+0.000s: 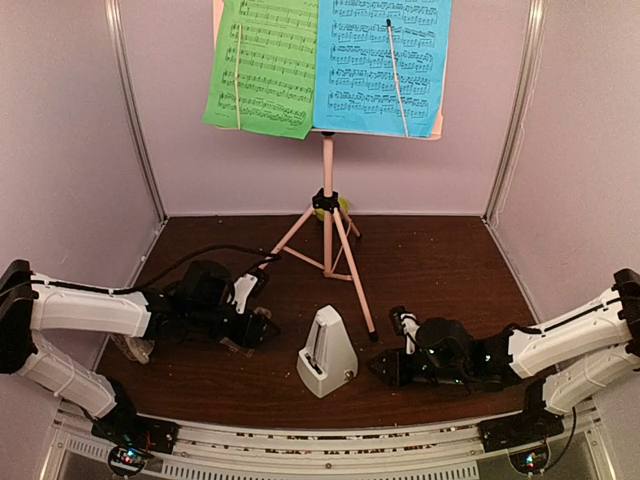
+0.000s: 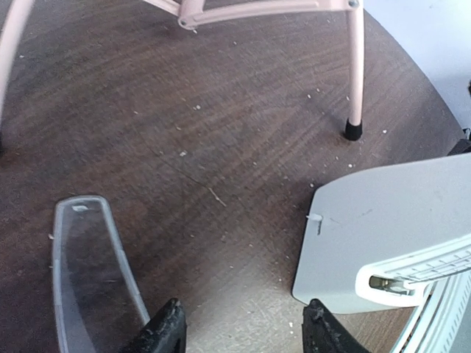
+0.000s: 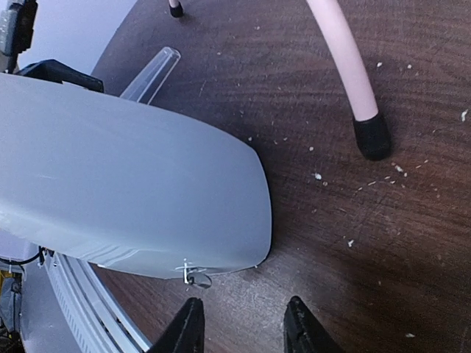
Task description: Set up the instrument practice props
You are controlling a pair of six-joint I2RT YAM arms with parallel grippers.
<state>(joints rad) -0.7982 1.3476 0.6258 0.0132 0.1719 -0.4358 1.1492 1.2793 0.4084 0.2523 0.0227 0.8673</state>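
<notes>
The pink tripod music stand (image 1: 327, 215) stands at the back centre. Its desk holds the green sheet (image 1: 262, 65) on the left and the larger blue sheet (image 1: 385, 65) on the right. The white-grey metronome (image 1: 327, 352) stands upright at the front centre, uncovered; it also shows in the left wrist view (image 2: 383, 235) and the right wrist view (image 3: 125, 191). Its clear cover (image 2: 85, 272) lies flat on the table by my left gripper (image 2: 243, 327), which is open and empty left of the metronome (image 1: 262, 325). My right gripper (image 3: 241, 327) is open and empty just right of the metronome (image 1: 385, 368).
Stand legs with black feet reach toward the metronome (image 2: 353, 131) (image 3: 372, 136). A small lime-green thing (image 1: 345, 207) shows behind the stand's hub. A pale object (image 1: 130, 348) is partly hidden under my left arm. Pink walls close the table on three sides.
</notes>
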